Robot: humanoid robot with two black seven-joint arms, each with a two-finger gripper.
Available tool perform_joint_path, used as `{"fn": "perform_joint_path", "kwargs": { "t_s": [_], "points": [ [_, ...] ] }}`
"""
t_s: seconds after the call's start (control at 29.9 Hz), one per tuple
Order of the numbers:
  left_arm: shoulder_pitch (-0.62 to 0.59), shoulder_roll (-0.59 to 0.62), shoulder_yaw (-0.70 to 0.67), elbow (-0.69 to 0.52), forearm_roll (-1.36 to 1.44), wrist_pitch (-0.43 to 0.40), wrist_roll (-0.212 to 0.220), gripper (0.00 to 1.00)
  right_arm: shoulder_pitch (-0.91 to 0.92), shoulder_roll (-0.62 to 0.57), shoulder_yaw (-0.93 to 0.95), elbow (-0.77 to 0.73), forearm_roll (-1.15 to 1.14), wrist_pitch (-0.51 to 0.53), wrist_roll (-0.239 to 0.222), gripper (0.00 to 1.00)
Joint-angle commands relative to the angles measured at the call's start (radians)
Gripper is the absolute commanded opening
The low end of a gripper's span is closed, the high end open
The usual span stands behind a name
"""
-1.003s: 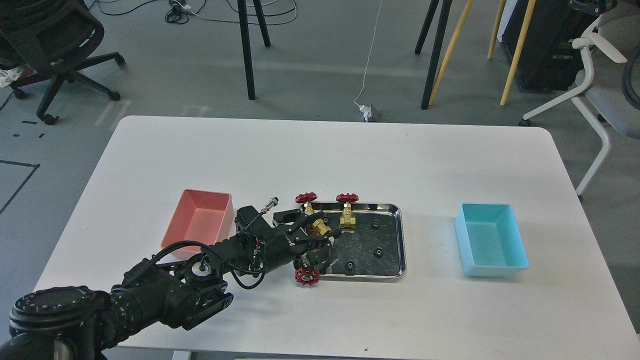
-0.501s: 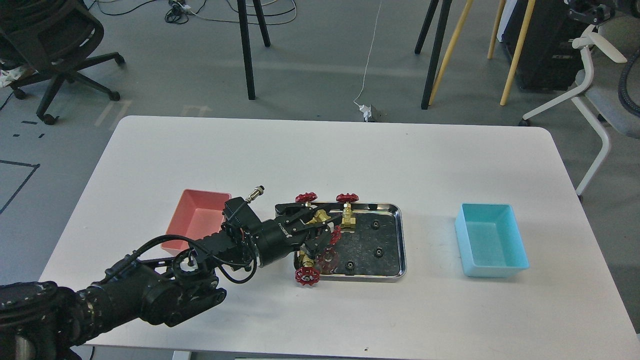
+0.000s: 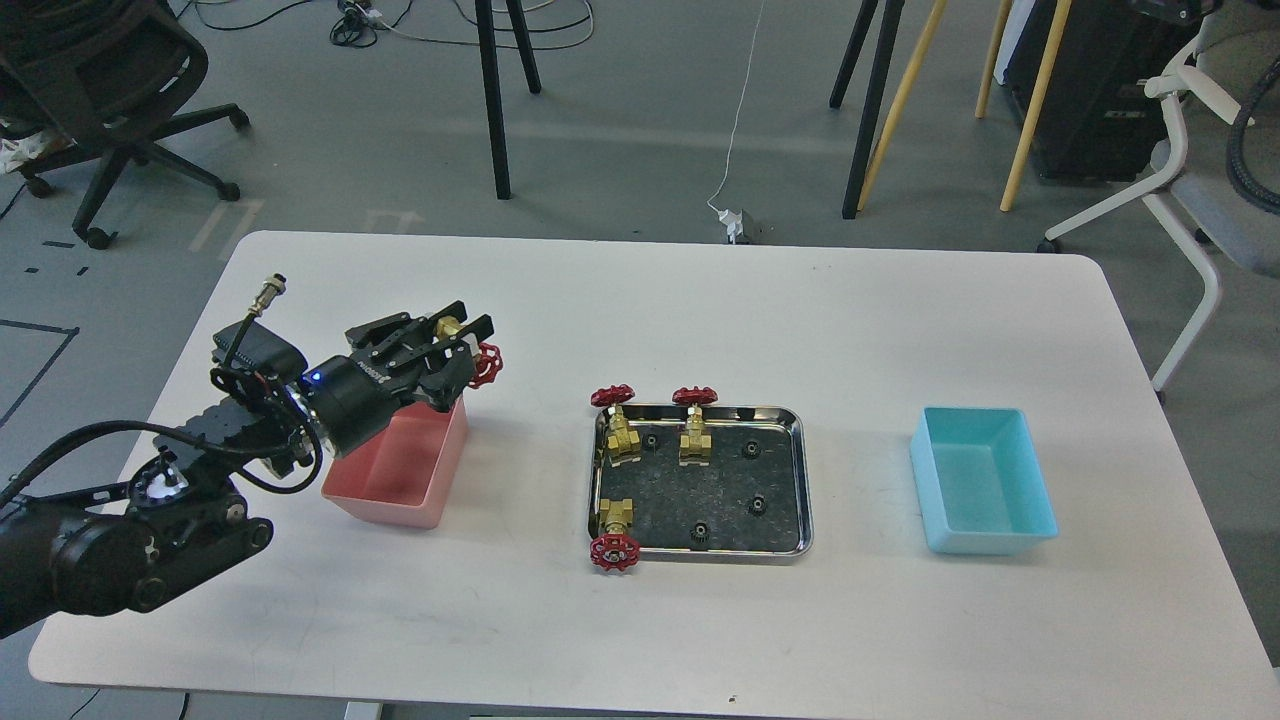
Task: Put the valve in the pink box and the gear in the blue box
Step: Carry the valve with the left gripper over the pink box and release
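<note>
While the left gripper [image 3: 455, 345] grips a valve [image 3: 478, 362], the pink box [image 3: 405, 495] lies just short of it, to the left
Jaws closed on its brass body, red handwheel pointing toward the tray [image 3: 795, 480]; a straight drop lands it outside

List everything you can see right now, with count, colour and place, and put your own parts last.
valve: one, brass with red handwheel, held in the left fingers just past the pink box's far right corner
other valves: three, brass with red handwheels, along the steel tray's left side, two at the far end, one at the near corner
gears: at least four, black, lying in the tray
steel tray: one, shiny, table centre
pink box: one, left of the tray
blue box: one, turquoise, right of the tray, looks empty
table: one, white
office chairs: black at far left, white at far right, on the floor
left gripper: black, shut on the valve
right gripper: not in view
</note>
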Motion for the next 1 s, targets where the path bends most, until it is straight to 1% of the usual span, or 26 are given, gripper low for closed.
{"fn": "perform_joint_path", "kwargs": {
  "t_s": [0.0,0.03,0.1,0.3,0.4,0.47,0.53,0.57,0.6,0.63,0.7,0.87,0.97],
  "points": [
    [0.036,-0.01,0.004,0.116,0.0,0.0,-0.006,0.11,0.005,0.011,-0.001,-0.01,0.0,0.001,0.001,0.99],
    [0.043,-0.012,0.004,0.153,-0.001,0.0,-0.009,0.11,0.005,0.013,0.001,-0.01,0.0,0.001,0.001,0.99],
    [0.068,-0.012,0.004,0.187,-0.003,0.0,-0.01,0.11,0.005,0.016,-0.001,-0.01,0.0,0.001,0.001,0.99],
    [0.097,-0.012,0.004,0.189,-0.005,0.0,-0.012,0.12,0.006,0.025,-0.001,-0.016,0.0,0.001,0.001,0.99],
    [0.12,-0.012,0.002,0.189,-0.006,0.0,-0.012,0.15,0.009,0.026,-0.001,-0.02,0.0,0.001,0.001,0.99],
    [0.126,-0.015,0.001,0.189,-0.009,0.0,-0.012,0.21,0.011,0.026,-0.001,-0.02,0.0,0.001,0.001,0.99],
    [0.126,-0.03,-0.002,0.189,-0.012,0.0,-0.012,0.38,0.011,0.026,-0.001,-0.02,0.0,0.001,0.001,0.99],
    [0.126,-0.041,-0.004,0.189,-0.012,0.0,-0.012,0.5,0.011,0.026,-0.001,-0.02,0.0,0.001,0.001,0.99],
    [0.125,-0.05,-0.005,0.189,-0.012,0.0,-0.012,0.69,0.012,0.026,-0.001,-0.02,0.0,0.001,0.001,0.99],
    [0.123,-0.055,-0.011,0.187,-0.014,0.0,-0.012,0.84,0.014,0.026,-0.001,-0.02,0.0,0.001,0.001,0.99],
    [0.12,-0.06,-0.022,0.186,-0.017,0.0,-0.01,0.85,0.02,0.026,0.001,-0.02,0.0,0.001,0.001,0.99],
    [0.103,-0.058,-0.079,0.161,-0.086,0.0,-0.007,0.91,0.023,0.028,0.002,-0.02,0.0,-0.011,-0.001,0.99],
    [0.065,-0.058,-0.077,0.161,-0.103,0.0,-0.007,0.94,0.025,0.04,0.001,-0.02,0.0,-0.013,-0.001,0.99]
  ]
}}
